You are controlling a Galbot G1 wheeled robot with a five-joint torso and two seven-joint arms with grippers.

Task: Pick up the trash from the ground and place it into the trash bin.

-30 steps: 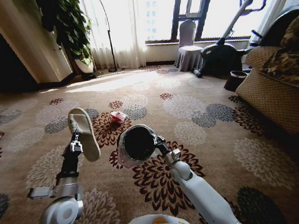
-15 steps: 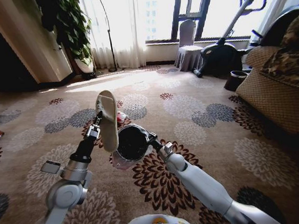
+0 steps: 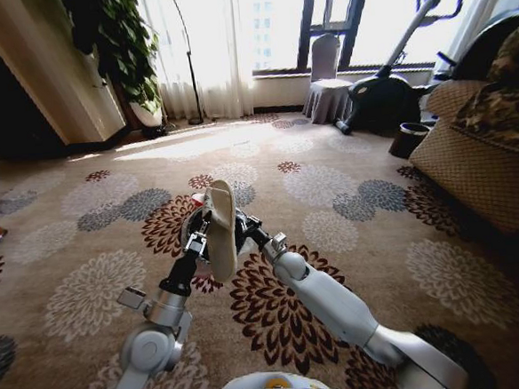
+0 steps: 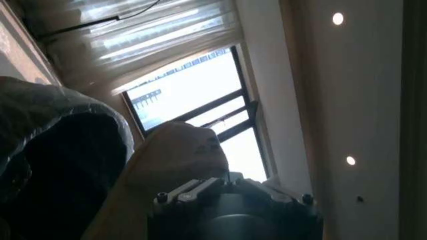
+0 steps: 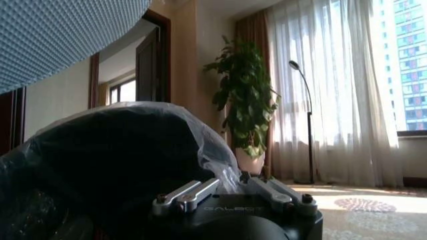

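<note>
My left gripper [image 3: 194, 244] is shut on a beige slipper [image 3: 221, 229], held upright on its edge above the carpet. Right behind the slipper is the trash bin [image 3: 245, 233], black with a crinkly plastic liner, and my right gripper [image 3: 256, 237] is shut on its rim. The slipper covers most of the bin's mouth. In the left wrist view the slipper [image 4: 175, 157] stands beside the lined bin [image 4: 61, 145]. The right wrist view has the bin [image 5: 113, 160] close up and the slipper's sole [image 5: 60, 35] above it. A red and white piece of trash [image 3: 196, 198] lies on the carpet just beyond.
A sofa [image 3: 484, 156] lines the right side, with a bare dark bucket [image 3: 410, 138] at its far end. An exercise bike [image 3: 386, 88], a covered chair [image 3: 327, 87], a floor lamp and a large plant [image 3: 120, 44] stand along the window wall. Flowered carpet lies open to the left.
My left arm has swung the slipper to the right, from beside the bin to right in front of its mouth. The right arm has carried the bin a little forward.
</note>
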